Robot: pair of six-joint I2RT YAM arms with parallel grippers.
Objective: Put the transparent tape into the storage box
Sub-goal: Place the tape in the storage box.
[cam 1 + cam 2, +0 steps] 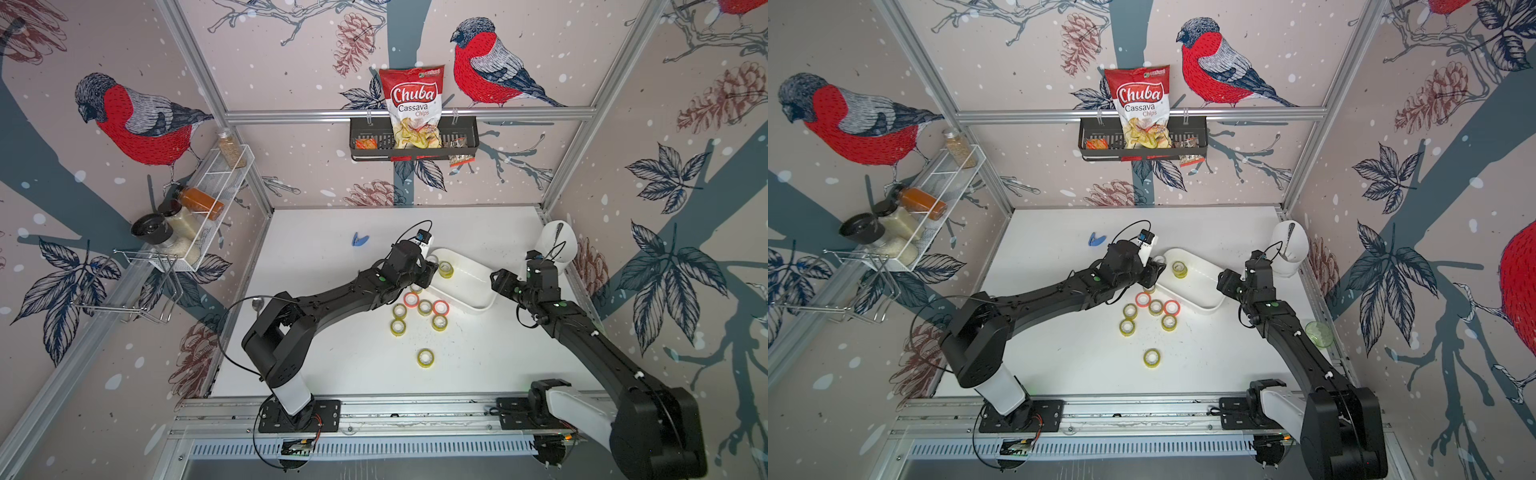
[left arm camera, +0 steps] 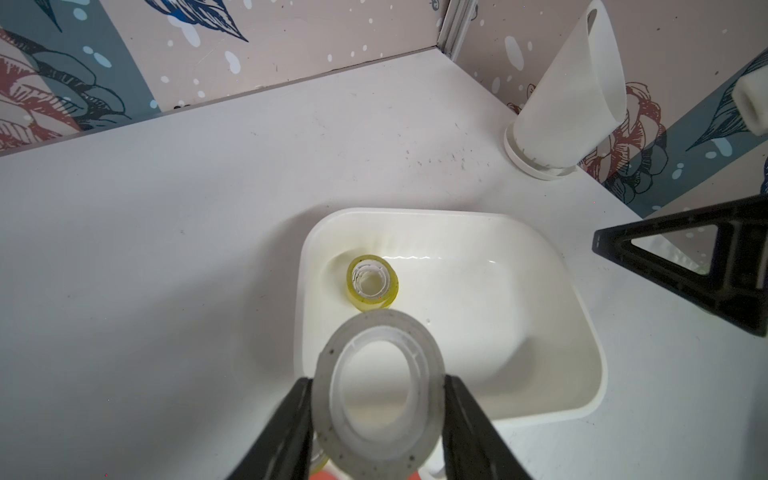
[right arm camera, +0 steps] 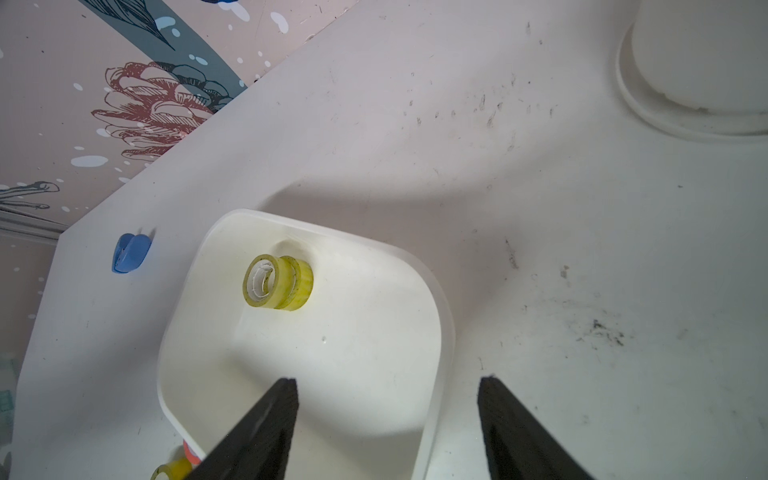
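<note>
The left gripper is clamped across the outer rim of the transparent tape, one jaw on each side, and the roll's open face is turned toward the wrist camera. What matters for the drop is where this roll sits against the storage box. In the left wrist view it overlaps the box's corner nearest the left arm, part over the rim and part over the table outside. Both top views place the gripper at that same end of the box. The open floor of the box lies ahead of the jaws, beyond the roll, toward a yellow roll already lying inside by the far wall. My judgement is that letting go here risks the roll catching the rim, so a short carry inward along the box's length comes first. The right gripper hangs empty at the opposite end of the box. Its jaws are apart, one over the box's floor and one over the table outside. A cluster of loose rolls lies just outside the box's long side nearest the robot.
</note>
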